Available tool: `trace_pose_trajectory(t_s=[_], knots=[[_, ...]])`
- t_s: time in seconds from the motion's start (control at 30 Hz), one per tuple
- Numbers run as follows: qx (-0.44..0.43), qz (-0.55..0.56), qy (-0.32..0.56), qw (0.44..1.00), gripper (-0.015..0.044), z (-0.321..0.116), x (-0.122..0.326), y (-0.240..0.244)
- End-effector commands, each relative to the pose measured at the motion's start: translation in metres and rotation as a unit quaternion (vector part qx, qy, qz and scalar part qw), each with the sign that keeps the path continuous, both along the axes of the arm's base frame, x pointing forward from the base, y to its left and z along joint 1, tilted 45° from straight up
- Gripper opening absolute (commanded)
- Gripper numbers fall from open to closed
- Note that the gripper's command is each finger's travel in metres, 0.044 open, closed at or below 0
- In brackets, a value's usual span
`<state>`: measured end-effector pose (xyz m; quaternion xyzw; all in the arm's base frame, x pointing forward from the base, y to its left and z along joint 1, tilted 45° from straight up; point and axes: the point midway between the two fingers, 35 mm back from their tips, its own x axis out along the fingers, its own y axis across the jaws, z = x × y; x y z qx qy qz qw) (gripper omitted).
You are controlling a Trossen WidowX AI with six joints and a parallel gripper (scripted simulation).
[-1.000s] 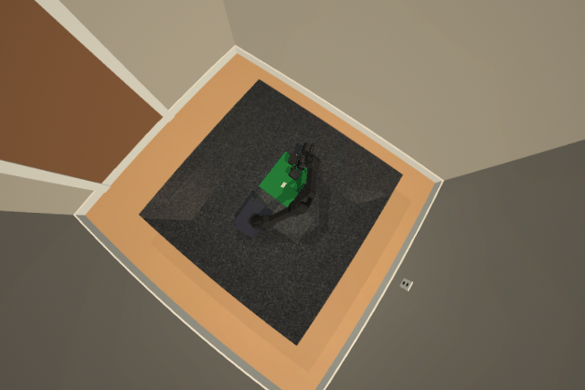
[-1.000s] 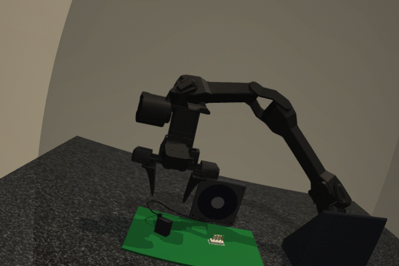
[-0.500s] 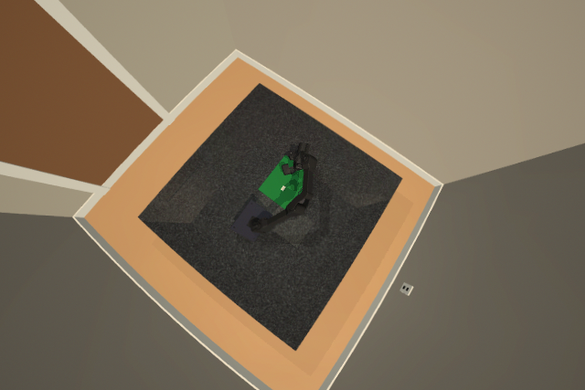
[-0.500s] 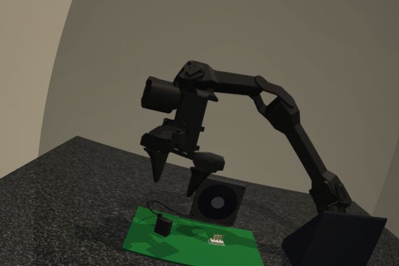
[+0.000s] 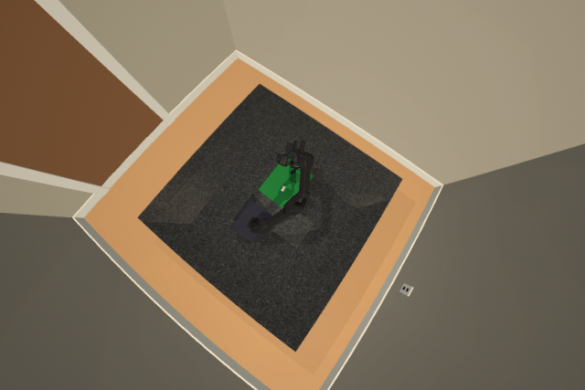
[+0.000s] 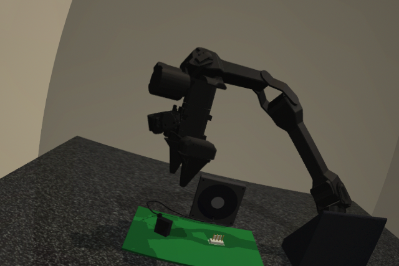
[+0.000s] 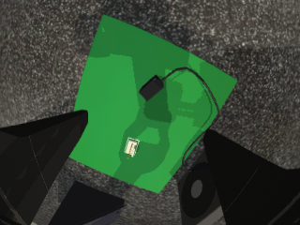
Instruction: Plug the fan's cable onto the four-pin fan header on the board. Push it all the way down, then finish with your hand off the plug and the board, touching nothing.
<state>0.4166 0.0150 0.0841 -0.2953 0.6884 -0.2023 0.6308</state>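
Observation:
The green board lies flat. The white four-pin header stands on it with bare pins. The black plug rests on the board, apart from the header, toward the end away from the arm's base. Its thin cable loops to the black fan, which stands upright at the board's edge. My gripper is wide open and empty, pointing down high above the board. It touches neither plug nor board.
The arm's dark base block stands near the header's end of the board. The board and base rest on a dark speckled surface. The fan stands close beside the board's long edge.

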Motion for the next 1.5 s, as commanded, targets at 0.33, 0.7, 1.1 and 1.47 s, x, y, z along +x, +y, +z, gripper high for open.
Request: trace_pose_trajectory(t_s=[0.33,0.7,1.1,1.47], knots=[[-0.025,-0.255,-0.241,0.936,0.044,0.01,-0.002,0.023],[-0.026,-0.254,-0.24,0.936,0.044,0.005,-0.001,0.018],[-0.038,-0.248,-0.22,0.943,0.044,-0.061,-0.005,-0.047],[-0.038,-0.248,-0.22,0.943,0.044,-0.069,-0.005,-0.055]])
